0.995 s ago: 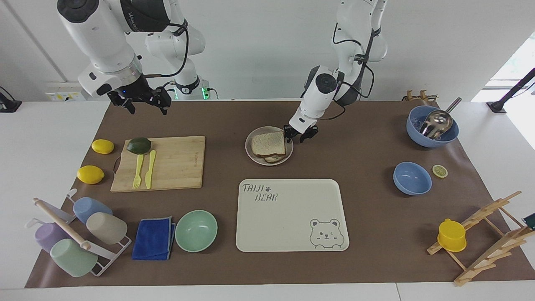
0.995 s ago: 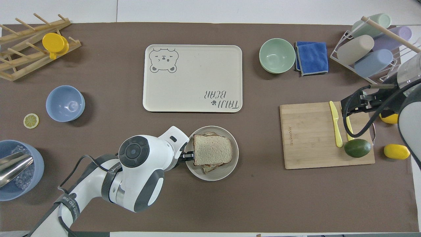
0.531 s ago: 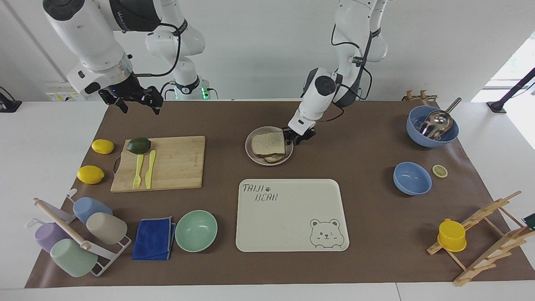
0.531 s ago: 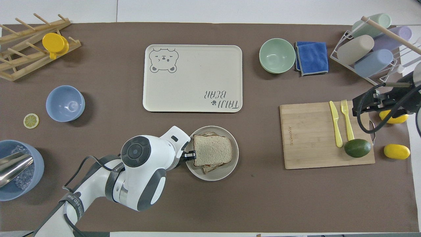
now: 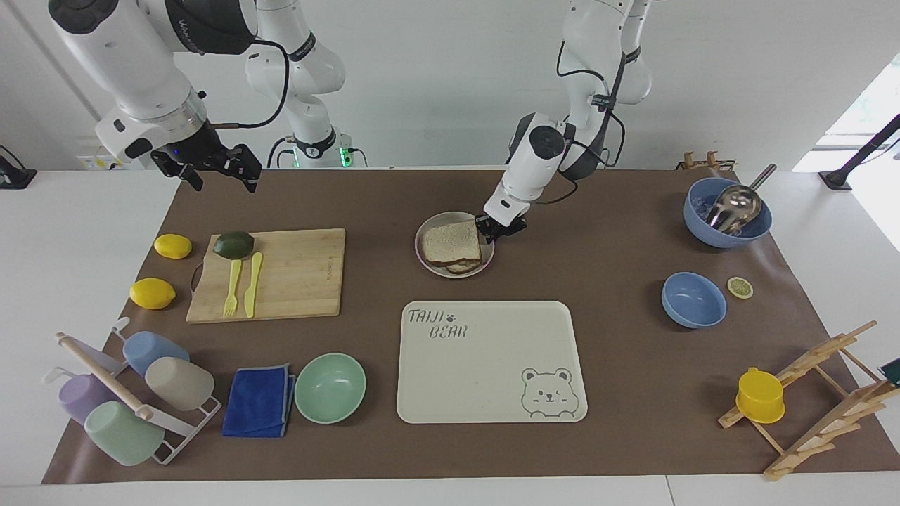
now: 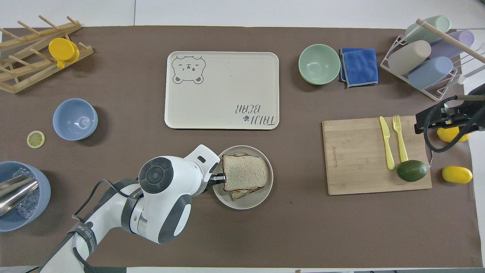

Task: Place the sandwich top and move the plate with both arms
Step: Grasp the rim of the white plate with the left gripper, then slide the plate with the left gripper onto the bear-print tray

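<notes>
- Bread slice (image 5: 451, 241) already sits on the sandwich, on the plate (image 5: 430, 263) near the robots.
- Left gripper (image 5: 500, 228) looks clamped on the plate's rim, probably to drag it.
- Right gripper (image 5: 214, 166) hangs spread open over the table's edge, waiting.

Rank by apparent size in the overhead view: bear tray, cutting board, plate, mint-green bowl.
1. Bear tray
2. Cutting board, only slightly smaller
3. Plate
4. Mint-green bowl, which lies farther from the camera than the plate

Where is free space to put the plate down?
The bear tray is bare. So is the mat between the plate and the cutting board, and between tray and blue bowl. The cup rack, cloth and green bowl crowd one corner.
</notes>
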Controlling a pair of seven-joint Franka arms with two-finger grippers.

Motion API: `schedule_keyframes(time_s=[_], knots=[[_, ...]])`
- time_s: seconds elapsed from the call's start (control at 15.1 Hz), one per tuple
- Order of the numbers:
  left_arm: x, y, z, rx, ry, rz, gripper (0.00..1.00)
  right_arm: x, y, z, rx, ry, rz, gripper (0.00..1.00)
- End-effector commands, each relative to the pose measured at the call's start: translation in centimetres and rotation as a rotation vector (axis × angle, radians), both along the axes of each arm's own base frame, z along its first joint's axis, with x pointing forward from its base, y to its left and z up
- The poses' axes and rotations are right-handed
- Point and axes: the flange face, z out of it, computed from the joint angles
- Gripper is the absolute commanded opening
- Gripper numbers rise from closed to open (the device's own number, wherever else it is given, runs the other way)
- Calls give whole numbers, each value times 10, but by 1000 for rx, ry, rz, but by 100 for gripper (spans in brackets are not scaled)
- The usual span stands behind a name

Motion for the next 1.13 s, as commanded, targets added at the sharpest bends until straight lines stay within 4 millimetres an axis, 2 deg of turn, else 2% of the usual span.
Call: schedule_keyframes(time_s=[0.0, 0.13, 0.33, 0.4, 0.46, 0.6, 0.8, 0.93, 1.06], knots=[[9, 9, 0, -25, 24, 53, 0, -3, -7, 2, 3, -11, 18, 100], [27, 14, 24, -52, 41, 36, 0, -3, -8, 3, 5, -15, 2, 100], [80, 30, 71, -96, 44, 49, 0, -4, -14, 9, 7, -35, -13, 100], [99, 35, 77, -106, 37, 64, 0, -4, -26, 10, 13, -45, -33, 100], [117, 43, 87, -121, 20, 88, 0, -4, -27, 10, 14, -47, -29, 100], [149, 61, 93, -134, 1, 131, 0, -3, -24, 9, 14, -45, -23, 100], [204, 69, 94, -151, 9, 157, 0, -3, -20, 10, 13, -48, -14, 100], [229, 72, 86, -155, 14, 166, 0, -3, -19, 10, 11, -48, -11, 100], [246, 80, 66, -154, 22, 191, 0, -3, -14, 10, 10, -48, -3, 100]])
